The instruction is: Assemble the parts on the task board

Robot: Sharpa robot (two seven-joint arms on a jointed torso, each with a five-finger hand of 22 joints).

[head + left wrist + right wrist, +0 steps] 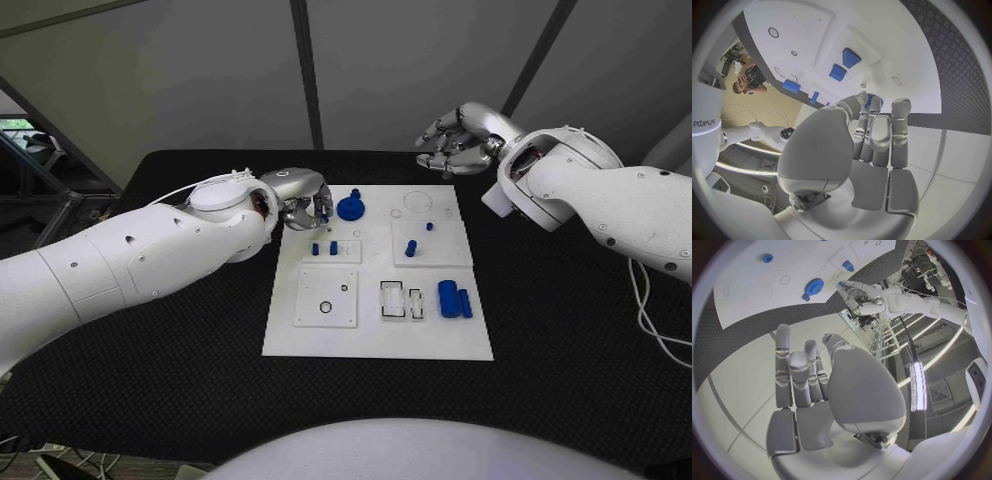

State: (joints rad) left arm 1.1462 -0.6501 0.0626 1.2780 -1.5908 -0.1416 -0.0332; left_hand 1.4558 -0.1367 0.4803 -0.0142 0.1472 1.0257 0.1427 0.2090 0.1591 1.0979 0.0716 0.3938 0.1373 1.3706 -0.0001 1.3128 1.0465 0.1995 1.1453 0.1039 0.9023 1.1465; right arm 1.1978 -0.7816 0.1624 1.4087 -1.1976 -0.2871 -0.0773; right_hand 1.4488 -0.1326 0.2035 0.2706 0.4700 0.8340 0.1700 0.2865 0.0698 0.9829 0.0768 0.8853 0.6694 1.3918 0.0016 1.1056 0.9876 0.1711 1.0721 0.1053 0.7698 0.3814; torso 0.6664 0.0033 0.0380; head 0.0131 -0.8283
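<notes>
The white task board (378,320) lies in the middle of the black table. My left hand (303,205) is low over its far left corner, right beside a blue gear (351,210) that sits on the board. Its thumb and fingertips pinch a small blue part (870,100), separate from the small blue part (841,285) next to the gear (814,286). My right hand (462,138) hangs in the air beyond the board's far edge, holding nothing, fingers loosely extended (792,370).
Two small blue blocks (325,248) stand in a left plate and two pegs (411,248) in a right one. Two blue cylinders (454,299) lie near the right edge beside a rectangular slot (392,299). The black mat (577,330) surrounds the board.
</notes>
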